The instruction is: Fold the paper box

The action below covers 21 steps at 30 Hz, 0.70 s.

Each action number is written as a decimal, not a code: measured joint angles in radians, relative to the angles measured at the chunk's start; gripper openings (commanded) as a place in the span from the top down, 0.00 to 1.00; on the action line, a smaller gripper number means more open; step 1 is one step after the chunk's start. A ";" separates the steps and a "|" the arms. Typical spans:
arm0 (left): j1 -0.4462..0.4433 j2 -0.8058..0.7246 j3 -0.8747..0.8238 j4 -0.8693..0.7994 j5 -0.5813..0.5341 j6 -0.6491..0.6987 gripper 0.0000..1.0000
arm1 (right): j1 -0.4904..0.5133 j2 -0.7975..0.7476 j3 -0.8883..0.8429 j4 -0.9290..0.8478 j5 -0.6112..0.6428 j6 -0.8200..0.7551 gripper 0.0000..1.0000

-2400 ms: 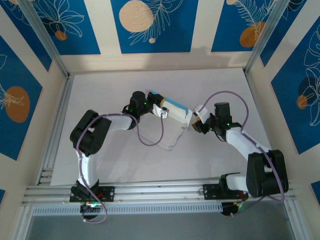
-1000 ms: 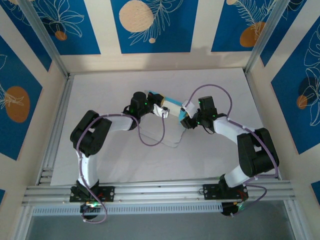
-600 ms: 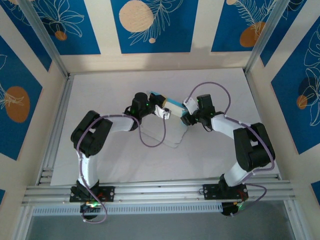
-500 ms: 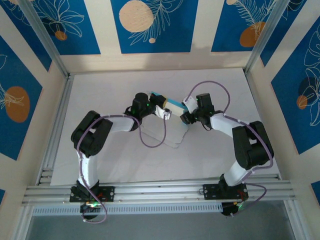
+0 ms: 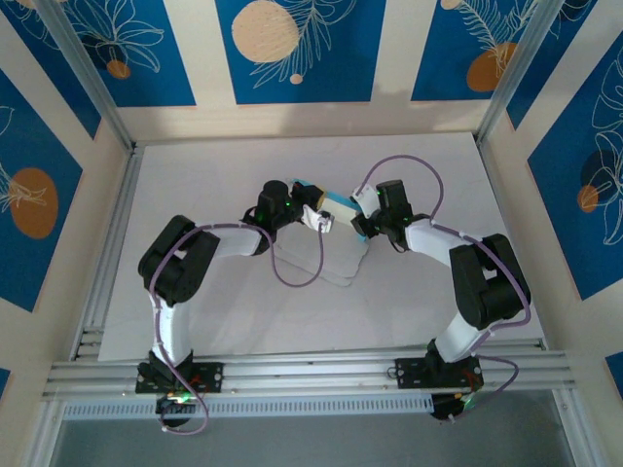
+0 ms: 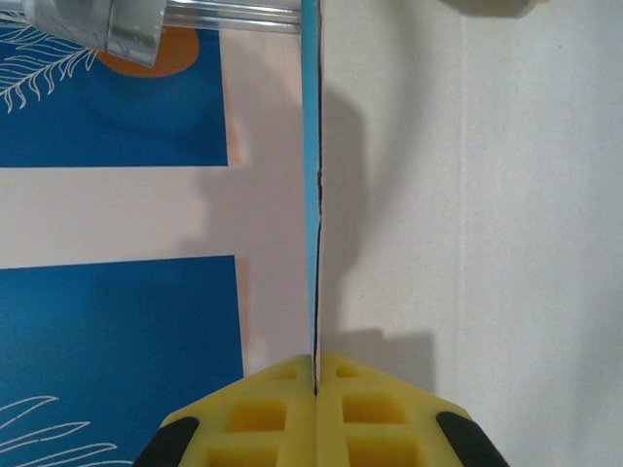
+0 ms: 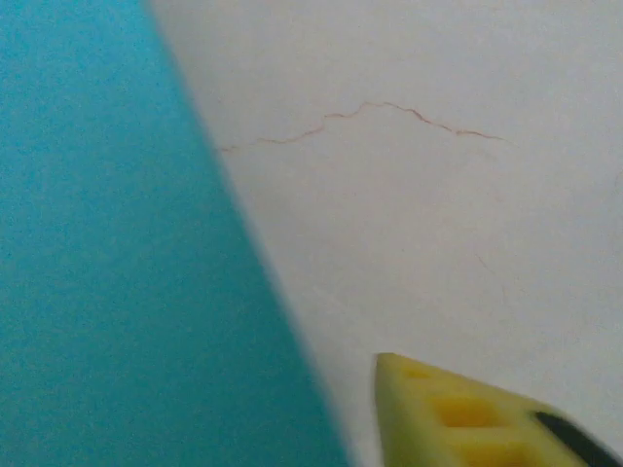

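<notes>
From above, the right arm has swung in from the right since a couple of seconds ago. Its right gripper, which then stood clear of the sheet, is now up against the right end of the paper box. The left gripper has hardly shifted and holds the sheet's left part. The paper box sits lifted between the two grippers, near the middle of the white table and a little toward the far side. A light-blue strip runs along its top, and a white panel hangs toward the near side.

Through the left wrist camera, the left gripper has its yellow pads pressed together on the card. The paper box shows edge-on as a thin blue line running straight away from the fingers.

In the right wrist view the paper box is very close and blurred, a flat light-blue face across the left side. Beside it is a white surface with a fine crack line; I cannot tell whether that is card or table. One yellow fingertip pokes in at the lower right, apart from the blue. The right jaws stand partly open.
</notes>
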 measured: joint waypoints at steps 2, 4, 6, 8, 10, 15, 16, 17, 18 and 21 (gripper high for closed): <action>0.000 0.000 0.000 0.001 -0.002 -0.003 1.00 | -0.003 -0.003 0.000 0.000 -0.001 0.005 0.80; 0.000 0.000 0.000 0.001 -0.002 -0.004 1.00 | -0.005 -0.003 -0.001 0.000 -0.002 0.008 0.82; 0.000 0.000 0.000 0.001 -0.002 -0.004 1.00 | -0.006 -0.003 -0.001 0.000 -0.002 0.008 0.87; 0.000 0.000 0.000 0.001 -0.002 -0.005 1.00 | -0.006 -0.002 -0.001 -0.001 -0.002 0.008 0.89; 0.000 0.000 0.000 0.001 -0.002 -0.006 1.00 | -0.006 -0.002 -0.001 -0.002 -0.002 0.008 0.84; -0.001 0.000 0.000 0.000 -0.002 -0.006 1.00 | -0.006 -0.003 -0.005 0.003 -0.004 0.011 0.71; -0.001 0.000 0.000 0.000 -0.001 -0.007 1.00 | -0.006 -0.007 -0.012 0.008 -0.006 0.011 0.70; -0.002 0.000 0.000 0.000 -0.001 -0.006 1.00 | -0.006 -0.013 -0.021 0.014 -0.008 0.011 0.69; -0.004 0.000 0.000 -0.001 0.002 -0.006 1.00 | -0.007 -0.022 -0.034 0.022 -0.009 0.012 0.67; -0.008 0.000 0.000 -0.002 0.006 -0.007 1.00 | -0.018 -0.045 -0.069 0.022 -0.030 0.019 0.60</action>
